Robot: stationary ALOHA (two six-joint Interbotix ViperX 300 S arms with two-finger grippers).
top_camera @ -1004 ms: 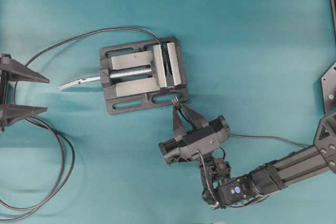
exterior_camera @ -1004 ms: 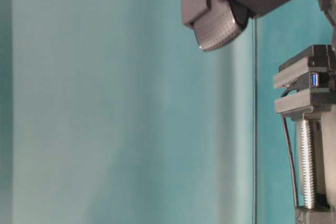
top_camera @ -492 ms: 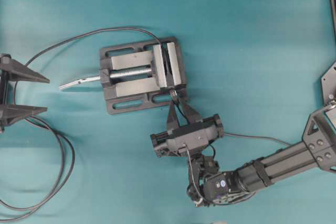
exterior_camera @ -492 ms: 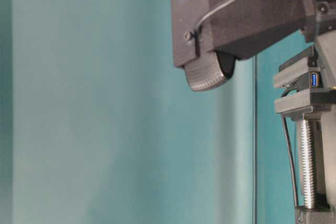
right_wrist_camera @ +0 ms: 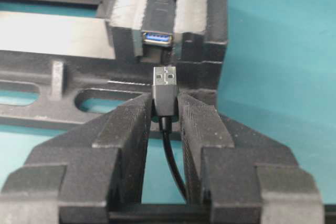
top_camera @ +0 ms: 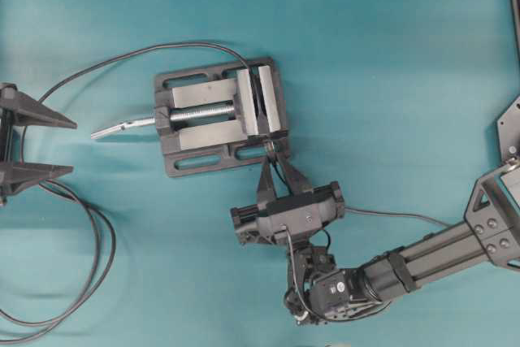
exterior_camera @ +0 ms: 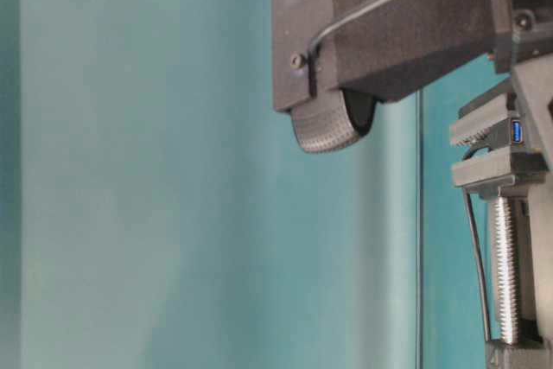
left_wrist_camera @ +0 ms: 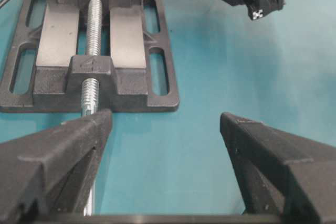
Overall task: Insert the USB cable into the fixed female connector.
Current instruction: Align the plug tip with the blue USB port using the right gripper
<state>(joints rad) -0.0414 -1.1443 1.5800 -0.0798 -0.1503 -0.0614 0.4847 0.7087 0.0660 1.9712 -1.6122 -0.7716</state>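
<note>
Count, L to R: 2 grippers, 1 vise, 2 cables, 1 plug, 1 socket, all on a teal bench (top_camera: 390, 62).

Left gripper (top_camera: 32, 145): jaws spread wide, nothing between them, well apart from the vise (top_camera: 219, 115), facing its silver screw handle (top_camera: 122, 127). A thicker black cable (top_camera: 89, 249) loops on the bench just past those jaws & arcs up into the vise.

The fixed female connector (right_wrist_camera: 157, 37), blue inside, sits clamped btwn the vise's blocks.

Right gripper (right_wrist_camera: 165, 113): jaws pinching the USB cable (right_wrist_camera: 164, 97) by its black plug body. Metal tip sticks out past the jaw tips, pointing at the connector, just short of it – small gap, not touching. Thin cord runs back btwn the jaws.
</note>
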